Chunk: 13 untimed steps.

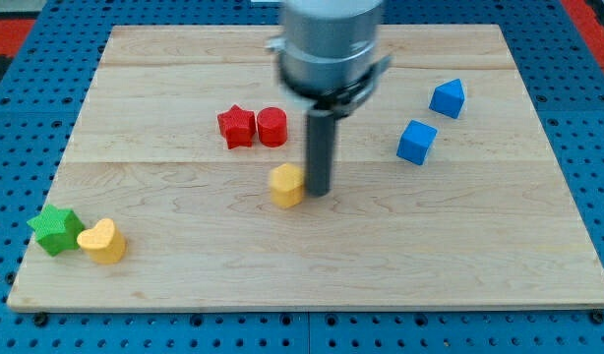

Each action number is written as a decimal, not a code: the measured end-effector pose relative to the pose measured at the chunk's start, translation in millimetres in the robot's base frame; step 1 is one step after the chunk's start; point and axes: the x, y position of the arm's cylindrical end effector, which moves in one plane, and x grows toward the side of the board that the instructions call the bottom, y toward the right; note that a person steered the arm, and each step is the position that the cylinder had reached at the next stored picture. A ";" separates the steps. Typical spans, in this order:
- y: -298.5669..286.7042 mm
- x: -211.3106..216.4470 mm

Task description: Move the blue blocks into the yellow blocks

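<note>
Two blue blocks sit at the view's right: a blue cube [416,142] and, above and right of it, a blue wedge-like block [448,98]. A yellow block [287,185] lies near the board's middle. A yellow heart-shaped block [102,241] lies at the lower left. My tip [318,191] stands right beside the middle yellow block, on its right side, touching or nearly touching it. The blue blocks are well to the right of my tip.
A red star [237,127] and a red cylinder [272,127] sit side by side above and left of my tip. A green star [55,229] touches the yellow heart at the lower left. The wooden board [184,285] lies on a blue pegboard.
</note>
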 end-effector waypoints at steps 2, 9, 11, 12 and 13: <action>-58.9 -26.2; 128.9 -73.0; -39.8 44.6; -110.7 54.0; -26.0 40.6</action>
